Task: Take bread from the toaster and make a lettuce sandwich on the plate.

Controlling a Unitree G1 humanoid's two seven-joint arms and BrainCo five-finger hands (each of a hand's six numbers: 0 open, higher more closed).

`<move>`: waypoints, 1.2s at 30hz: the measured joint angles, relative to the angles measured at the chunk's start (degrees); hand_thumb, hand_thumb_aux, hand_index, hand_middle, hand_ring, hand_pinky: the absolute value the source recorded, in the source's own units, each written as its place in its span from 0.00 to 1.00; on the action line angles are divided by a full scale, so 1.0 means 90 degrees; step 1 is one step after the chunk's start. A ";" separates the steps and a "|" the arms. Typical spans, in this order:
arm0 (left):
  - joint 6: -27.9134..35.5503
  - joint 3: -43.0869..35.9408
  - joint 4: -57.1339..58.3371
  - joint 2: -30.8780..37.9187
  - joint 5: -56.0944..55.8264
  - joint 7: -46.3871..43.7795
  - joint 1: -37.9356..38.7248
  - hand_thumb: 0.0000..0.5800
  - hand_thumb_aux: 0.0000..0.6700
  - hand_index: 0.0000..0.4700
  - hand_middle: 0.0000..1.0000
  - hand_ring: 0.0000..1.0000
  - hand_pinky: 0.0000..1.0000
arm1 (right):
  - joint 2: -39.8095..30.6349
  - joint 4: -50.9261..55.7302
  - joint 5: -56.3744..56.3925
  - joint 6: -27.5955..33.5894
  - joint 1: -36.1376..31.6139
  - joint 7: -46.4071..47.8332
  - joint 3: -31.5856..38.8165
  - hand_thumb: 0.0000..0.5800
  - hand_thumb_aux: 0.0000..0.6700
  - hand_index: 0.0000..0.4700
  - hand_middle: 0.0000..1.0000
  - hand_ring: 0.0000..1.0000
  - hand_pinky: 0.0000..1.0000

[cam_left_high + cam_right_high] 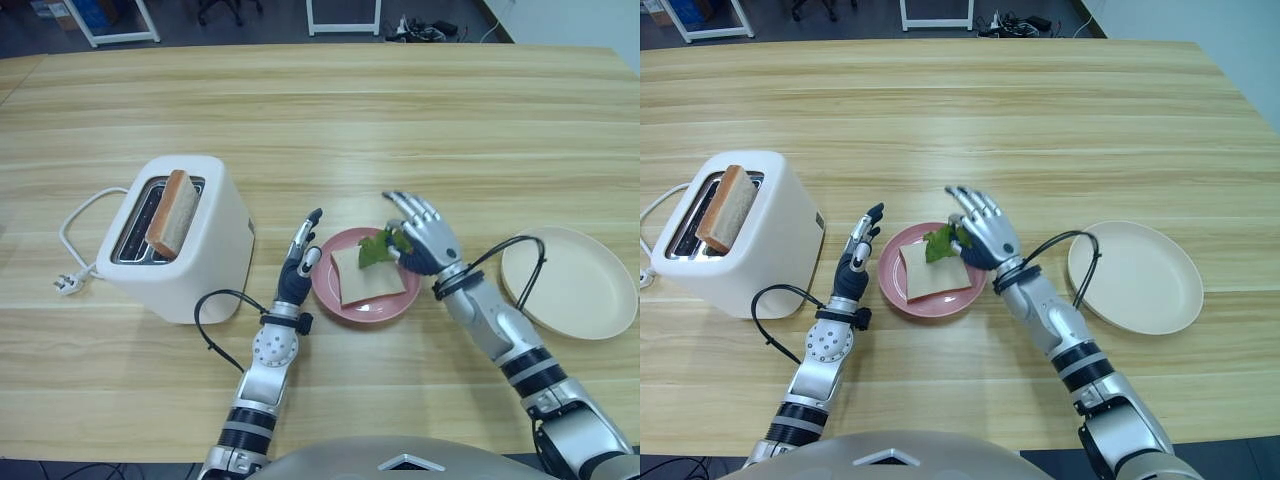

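**Fingers (408,210) of right hand (428,245) pinched on lettuce leaf (375,248)**

The lettuce leaf is gripped at its right edge between fingertips. The remaining fingers are spread and raised above it. The leaf is small, dark green and crumpled, and is held over the far right corner of a bread slice (372,282). Whether leaf and bread touch cannot be told. The bread slice is pale and roughly square, and is laid flat on the pink plate (365,315) near the front of the table (400,120).

The left hand (298,265) is positioned just beside the pink plate's left rim. Its fingers are straight and pressed together, and nothing is held.

A second slice (172,213), brown along the crust, is seen standing tilted in a slot of the white toaster (205,265) at left. A cream plate (570,290) is set to the right.
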 measured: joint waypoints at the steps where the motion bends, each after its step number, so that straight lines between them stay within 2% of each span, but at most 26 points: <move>1: -0.0001 -0.0001 0.0007 -0.0004 0.0003 0.0006 -0.0001 0.00 0.00 0.00 0.00 0.00 0.00 | 0.0060 0.0031 -0.0003 -0.0038 0.0086 0.0002 0.0082 1.00 1.00 1.00 0.00 0.00 0.00; 10: -0.0058 0.0004 0.0165 -0.0015 0.0042 0.0040 -0.0066 0.00 0.00 0.00 0.00 0.00 0.00 | 0.0413 0.0026 -0.0052 -0.0141 0.0183 0.0015 0.0477 1.00 1.00 1.00 0.00 0.00 0.00; 18: -0.0103 0.0004 0.0295 -0.0069 0.0047 0.0095 -0.0107 0.00 0.00 0.00 0.00 0.00 0.00 | 0.0405 -0.0233 0.0167 -0.0129 0.0092 0.0032 0.0061 1.00 1.00 1.00 0.00 0.00 0.00; 24: -0.0135 0.0009 0.0366 -0.0074 0.0049 0.0097 -0.0125 0.00 0.00 0.00 0.00 0.00 0.00 | 0.0444 -0.0271 0.0307 0.0087 -0.0728 0.0039 -0.0445 1.00 1.00 1.00 0.00 0.00 0.00; 32: -0.0204 0.0025 0.0526 -0.0139 0.0058 0.0106 -0.0183 0.00 0.00 0.00 0.00 0.00 0.00 | 0.0612 0.1393 0.0408 0.0018 -0.2450 -0.0061 -0.0575 1.00 1.00 1.00 0.00 0.00 0.00; 36: -0.0213 0.0025 0.0529 -0.0142 0.0063 0.0105 -0.0183 0.00 0.00 0.00 0.00 0.00 0.00 | 0.0706 0.1574 0.0438 -0.0112 -0.2532 -0.0139 -0.0458 1.00 1.00 1.00 0.00 0.00 0.00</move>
